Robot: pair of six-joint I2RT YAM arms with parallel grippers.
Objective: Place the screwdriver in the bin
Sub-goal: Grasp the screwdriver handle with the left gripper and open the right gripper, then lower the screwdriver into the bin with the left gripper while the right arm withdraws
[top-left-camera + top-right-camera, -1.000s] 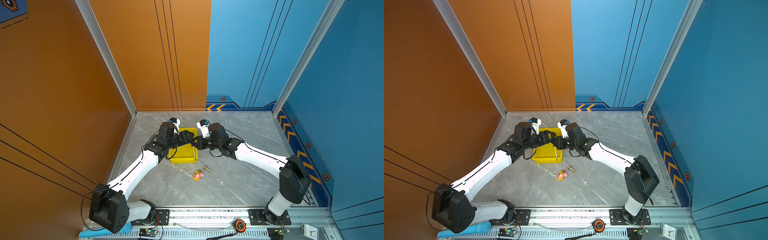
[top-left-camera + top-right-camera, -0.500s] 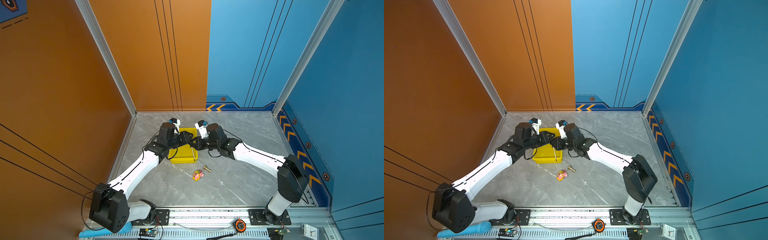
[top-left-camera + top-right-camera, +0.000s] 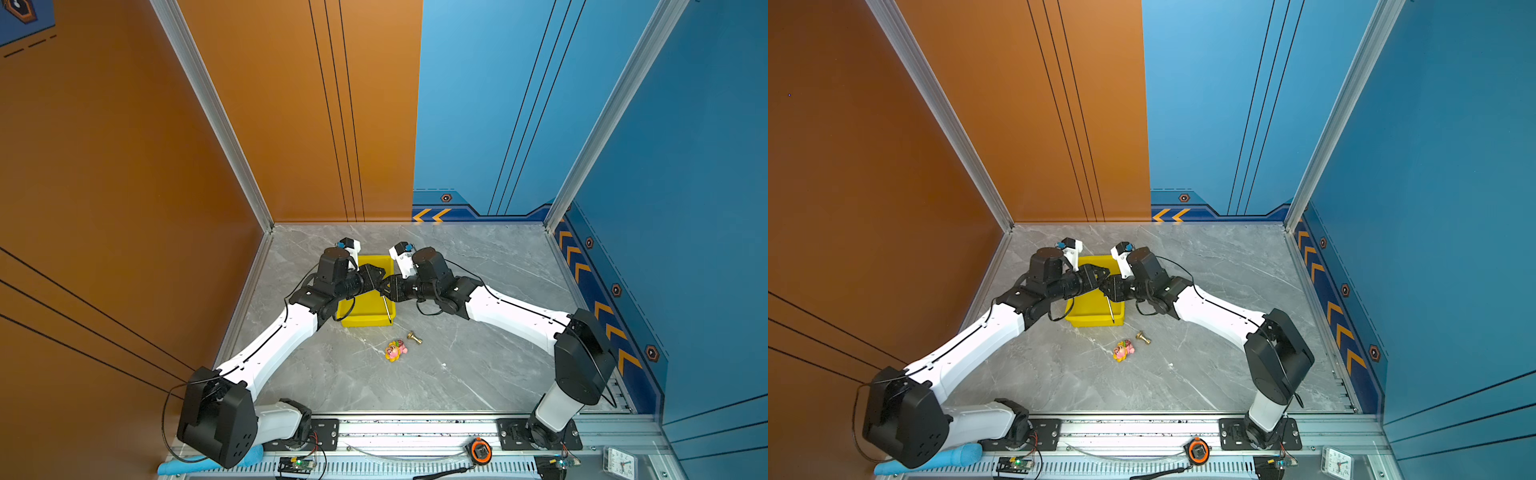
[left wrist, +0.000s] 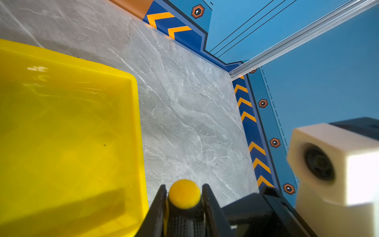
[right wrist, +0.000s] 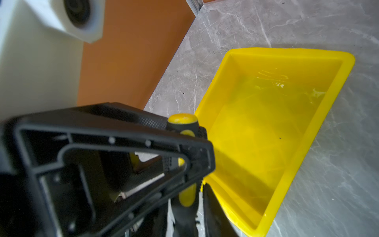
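- While not yet let go, holds the screwdriver (image 3: 387, 308) in the air, shaft pointing down and handle up between the two grippers, over the right side of the bin (image 3: 361, 321); cannot tell whether the tip hangs inside the rim or right above it.
- Grips the black handle just below its yellow end with the jaws of the left gripper (image 3: 377, 279) closed tight on it, plain in the left wrist view; probably taken that high so that arm can carry the tool alone.
- Has the right gripper (image 3: 386, 289) lower on the same handle, jaws either side of it; cannot tell from the right wrist view whether pinching or slack.
- Reads as a hand-over from arm to arm, done above the bin probably so that a slip would land inside.
- Judged next: free the right jaws, shift further over the bin floor, lower, let go; thin shaft could catch the rim and tip out.
- Shows the bin empty, flat on the grey surface (image 3: 457, 374).
- Leaves a small brass piece (image 3: 414, 337) and a pink-and-yellow toy (image 3: 395, 350) just in front of the bin, apart from both arms.
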